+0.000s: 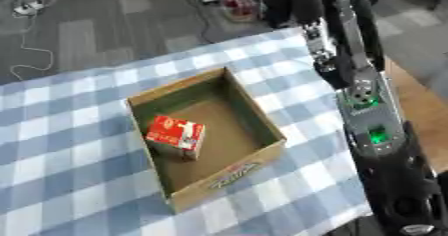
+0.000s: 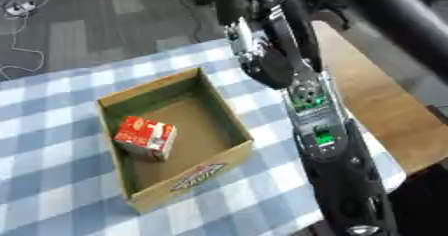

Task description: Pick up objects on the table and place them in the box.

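red-and-white carton already in cardboard box | right hand beyond it, fingers unreadable | desk shows nothing left

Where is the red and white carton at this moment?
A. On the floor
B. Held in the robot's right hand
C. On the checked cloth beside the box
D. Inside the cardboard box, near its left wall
D: the red and white carton rests on the floor of the open cardboard box, close to its left wall.
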Action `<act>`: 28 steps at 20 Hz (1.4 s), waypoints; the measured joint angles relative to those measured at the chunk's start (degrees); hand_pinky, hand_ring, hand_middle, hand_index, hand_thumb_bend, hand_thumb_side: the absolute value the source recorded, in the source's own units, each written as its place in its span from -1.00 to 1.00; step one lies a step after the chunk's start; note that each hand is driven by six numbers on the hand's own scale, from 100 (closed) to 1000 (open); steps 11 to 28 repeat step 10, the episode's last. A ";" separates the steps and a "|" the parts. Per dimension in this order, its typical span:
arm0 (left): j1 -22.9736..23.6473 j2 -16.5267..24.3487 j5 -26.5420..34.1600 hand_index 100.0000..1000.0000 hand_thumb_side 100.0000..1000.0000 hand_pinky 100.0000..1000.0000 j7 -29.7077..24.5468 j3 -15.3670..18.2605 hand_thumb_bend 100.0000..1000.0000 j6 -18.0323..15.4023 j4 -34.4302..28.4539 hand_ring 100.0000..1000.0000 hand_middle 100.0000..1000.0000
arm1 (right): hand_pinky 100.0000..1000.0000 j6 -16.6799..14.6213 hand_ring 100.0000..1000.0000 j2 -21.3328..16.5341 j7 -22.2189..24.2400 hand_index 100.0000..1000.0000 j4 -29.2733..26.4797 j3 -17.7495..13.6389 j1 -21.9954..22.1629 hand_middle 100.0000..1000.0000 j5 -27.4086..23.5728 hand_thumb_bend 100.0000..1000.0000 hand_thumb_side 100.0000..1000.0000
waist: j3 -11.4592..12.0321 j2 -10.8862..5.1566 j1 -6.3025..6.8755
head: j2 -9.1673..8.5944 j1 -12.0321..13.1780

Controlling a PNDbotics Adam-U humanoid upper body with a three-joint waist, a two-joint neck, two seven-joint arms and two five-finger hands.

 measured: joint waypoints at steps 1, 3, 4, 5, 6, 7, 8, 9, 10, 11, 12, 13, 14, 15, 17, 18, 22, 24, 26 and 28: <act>-0.43 -0.63 0.47 0.05 0.93 -1.00 0.89 0.00 -0.86 -1.05 -0.01 -0.63 -0.40 | -0.23 0.04 -0.11 -0.42 -0.38 0.06 0.00 -0.04 0.26 -0.04 0.26 -1.00 1.00 | 0.32 0.00 -0.06 | 0.00 -0.41; -1.50 -1.51 1.62 0.03 0.91 -1.00 2.27 0.01 -0.87 -2.66 -0.02 -0.64 -0.41 | -0.23 -0.10 -0.11 -1.06 -0.81 0.06 0.00 0.17 0.57 -0.04 0.46 -1.00 1.00 | 0.59 -0.03 -0.19 | 0.01 -0.72; -1.77 -1.75 2.09 0.03 0.91 -1.00 2.73 0.01 -0.87 -3.35 -0.03 -0.64 -0.41 | -0.23 -0.17 -0.11 -1.28 -0.86 0.06 0.00 0.37 0.69 -0.04 0.52 -1.00 1.00 | 0.61 -0.04 -0.20 | 0.01 -0.72; -1.87 -1.88 2.46 0.03 0.91 -1.00 3.05 0.00 -0.87 -3.91 -0.03 -0.64 -0.41 | -0.23 -0.25 -0.11 -1.39 -0.84 0.06 0.00 0.59 0.72 -0.04 0.55 -1.00 1.00 | 0.64 -0.04 -0.18 | 0.01 -0.72; -1.84 -1.95 2.69 0.02 0.90 -1.00 3.18 0.00 -0.88 -4.36 -0.03 -0.65 -0.41 | -0.23 -0.37 -0.11 -1.47 -0.81 0.06 0.00 0.71 0.72 -0.04 0.56 -1.00 1.00 | 0.64 -0.04 -0.18 | 0.01 -0.70; -1.65 -2.04 2.85 0.02 0.90 -1.00 3.28 0.00 -0.87 -4.75 -0.04 -0.64 -0.41 | -0.23 -0.46 -0.11 -1.48 -0.74 0.06 0.00 0.85 0.71 -0.04 0.56 -1.00 1.00 | 0.63 -0.04 -0.17 | 0.01 -0.65; -1.30 -2.09 2.97 0.02 0.90 -1.00 3.35 0.00 -0.87 -5.10 -0.04 -0.65 -0.42 | -0.23 -0.56 -0.11 -1.48 -0.65 0.06 0.00 1.00 0.71 -0.04 0.56 -1.00 1.00 | 0.56 -0.04 -0.14 | 0.01 -0.60; -1.08 -2.10 3.01 0.02 0.90 -1.00 3.39 0.00 -0.87 -5.41 -0.04 -0.65 -0.42 | -0.23 -0.66 -0.11 -1.48 -0.55 0.06 0.00 1.03 0.68 -0.04 0.53 -1.00 1.00 | 0.49 -0.04 -0.11 | 0.01 -0.57; -0.87 -2.10 3.02 0.02 0.90 -1.00 3.44 0.00 -0.87 -5.74 -0.04 -0.65 -0.42 | -0.23 -0.73 -0.11 -1.46 -0.48 0.06 0.00 1.05 0.59 -0.04 0.49 -1.00 1.00 | 0.38 -0.04 -0.04 | 0.01 -0.55; -0.87 -2.10 3.02 0.02 0.90 -1.00 3.44 0.00 -0.87 -5.74 -0.04 -0.65 -0.42 | -0.23 -0.73 -0.11 -1.46 -0.48 0.06 0.00 1.05 0.59 -0.04 0.49 -1.00 1.00 | 0.38 -0.04 -0.04 | 0.01 -0.55; -0.87 -2.10 3.02 0.02 0.90 -1.00 3.44 0.00 -0.87 -5.74 -0.04 -0.65 -0.42 | -0.23 -0.73 -0.11 -1.46 -0.48 0.06 0.00 1.05 0.59 -0.04 0.49 -1.00 1.00 | 0.38 -0.04 -0.04 | 0.01 -0.55; -0.87 -2.10 3.02 0.02 0.90 -1.00 3.44 0.00 -0.87 -5.74 -0.04 -0.65 -0.42 | -0.23 -0.73 -0.11 -1.46 -0.48 0.06 0.00 1.05 0.59 -0.04 0.49 -1.00 1.00 | 0.38 -0.04 -0.04 | 0.01 -0.55; -0.87 -2.10 3.02 0.02 0.90 -1.00 3.44 0.00 -0.87 -5.74 -0.04 -0.65 -0.42 | -0.23 -0.73 -0.11 -1.46 -0.48 0.06 0.00 1.05 0.59 -0.04 0.49 -1.00 1.00 | 0.38 -0.04 -0.04 | 0.01 -0.55; -0.87 -2.10 3.02 0.02 0.90 -1.00 3.44 0.00 -0.87 -5.74 -0.04 -0.65 -0.42 | -0.23 -0.73 -0.11 -1.46 -0.48 0.06 0.00 1.05 0.59 -0.04 0.49 -1.00 1.00 | 0.38 -0.04 -0.04 | 0.01 -0.55; -0.87 -2.10 3.02 0.02 0.90 -1.00 3.44 0.00 -0.87 -5.74 -0.04 -0.65 -0.42 | -0.23 -0.73 -0.11 -1.46 -0.48 0.06 0.00 1.05 0.59 -0.04 0.49 -1.00 1.00 | 0.38 -0.04 -0.04 | 0.01 -0.55; -0.87 -2.10 3.02 0.02 0.90 -1.00 3.44 0.00 -0.87 -5.74 -0.04 -0.65 -0.42 | -0.23 -0.73 -0.11 -1.46 -0.48 0.06 0.00 1.05 0.59 -0.04 0.49 -1.00 1.00 | 0.38 -0.04 -0.04 | 0.01 -0.55; -0.87 -2.10 3.02 0.02 0.90 -1.00 3.44 0.00 -0.87 -5.74 -0.04 -0.65 -0.42 | -0.23 -0.73 -0.11 -1.46 -0.48 0.06 0.00 1.05 0.59 -0.04 0.49 -1.00 1.00 | 0.38 -0.04 -0.04 | 0.01 -0.55; -0.87 -2.10 3.02 0.02 0.90 -1.00 3.44 0.00 -0.87 -5.74 -0.04 -0.65 -0.42 | -0.23 -0.73 -0.11 -1.46 -0.48 0.06 0.00 1.05 0.59 -0.04 0.49 -1.00 1.00 | 0.38 -0.04 -0.04 | 0.01 -0.55; -0.87 -2.10 3.02 0.02 0.90 -1.00 3.44 0.00 -0.87 -5.74 -0.04 -0.65 -0.42 | -0.23 -0.73 -0.11 -1.46 -0.48 0.06 0.00 1.05 0.59 -0.04 0.49 -1.00 1.00 | 0.38 -0.04 -0.04 | 0.01 -0.55; -0.87 -2.10 3.02 0.02 0.90 -1.00 3.44 0.00 -0.87 -5.74 -0.04 -0.65 -0.42 | -0.23 -0.73 -0.11 -1.46 -0.48 0.06 0.00 1.05 0.59 -0.04 0.49 -1.00 1.00 | 0.38 -0.04 -0.04 | 0.01 -0.55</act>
